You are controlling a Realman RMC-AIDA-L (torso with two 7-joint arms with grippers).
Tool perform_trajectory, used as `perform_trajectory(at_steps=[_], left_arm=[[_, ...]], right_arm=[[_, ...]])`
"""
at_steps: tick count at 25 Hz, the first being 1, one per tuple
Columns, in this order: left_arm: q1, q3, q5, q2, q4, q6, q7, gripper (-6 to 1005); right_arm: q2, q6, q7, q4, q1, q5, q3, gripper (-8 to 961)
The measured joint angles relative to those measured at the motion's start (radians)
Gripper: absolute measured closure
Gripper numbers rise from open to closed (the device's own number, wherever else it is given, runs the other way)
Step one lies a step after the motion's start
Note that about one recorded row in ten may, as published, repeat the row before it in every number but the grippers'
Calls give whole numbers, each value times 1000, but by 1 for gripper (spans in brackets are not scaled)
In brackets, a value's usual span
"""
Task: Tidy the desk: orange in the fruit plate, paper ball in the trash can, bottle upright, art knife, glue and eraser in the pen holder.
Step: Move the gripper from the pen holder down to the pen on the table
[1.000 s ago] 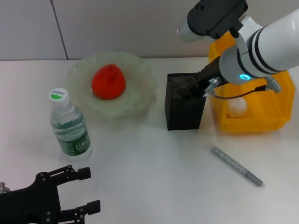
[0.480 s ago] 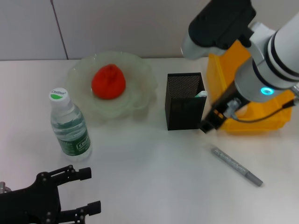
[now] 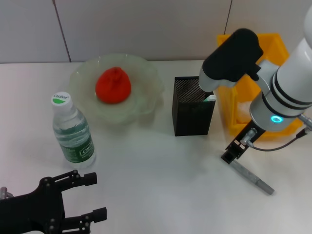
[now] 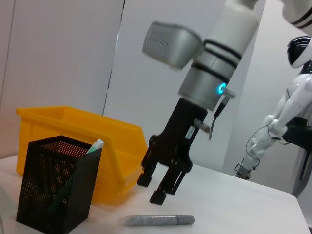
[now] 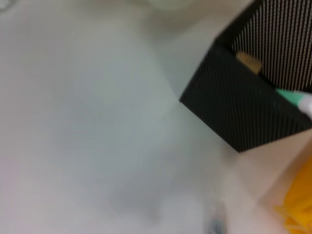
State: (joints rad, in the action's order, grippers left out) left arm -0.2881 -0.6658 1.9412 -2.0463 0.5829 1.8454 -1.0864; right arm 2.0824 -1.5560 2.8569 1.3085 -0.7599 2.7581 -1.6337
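Note:
The orange (image 3: 112,85) lies in the pale green fruit plate (image 3: 148,73). Near the left front the bottle (image 3: 72,131) stands upright. Inside the black mesh pen holder (image 3: 192,113) (image 4: 57,189) (image 5: 253,100) I see the green-tipped glue (image 4: 96,145) (image 5: 298,98) and the beige eraser (image 5: 248,62). The grey art knife (image 3: 252,177) (image 4: 158,220) lies flat on the table. Just above its far end hangs my right gripper (image 3: 231,156) (image 4: 151,189), open and holding nothing. The left gripper (image 3: 95,197) rests open at the front left. My right arm hides the paper ball.
The yellow trash can (image 3: 273,44) (image 4: 73,129) stands behind and right of the pen holder, partly covered by my right arm. A white humanoid robot (image 4: 292,97) stands far off in the background.
My right gripper has left the pen holder's mouth and swung forward and down to the art knife's far end. The left arm stayed put.

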Motion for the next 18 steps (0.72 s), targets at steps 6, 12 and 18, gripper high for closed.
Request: perform_trajectory(at_steps=[6,12,18], left_arm=[[-4,0,0,0,0,0,0,183],[-8,0,-1,-2,0,-5,0,183],[-8,0,-1,-5,0,-5,3,183]], right_arm=[[-1,58,-22,-105,-2,1,9,370],[-1,125,-31,-157,0,-9,10,371],[1,170,-35,-203,-4,-37,10,371]])
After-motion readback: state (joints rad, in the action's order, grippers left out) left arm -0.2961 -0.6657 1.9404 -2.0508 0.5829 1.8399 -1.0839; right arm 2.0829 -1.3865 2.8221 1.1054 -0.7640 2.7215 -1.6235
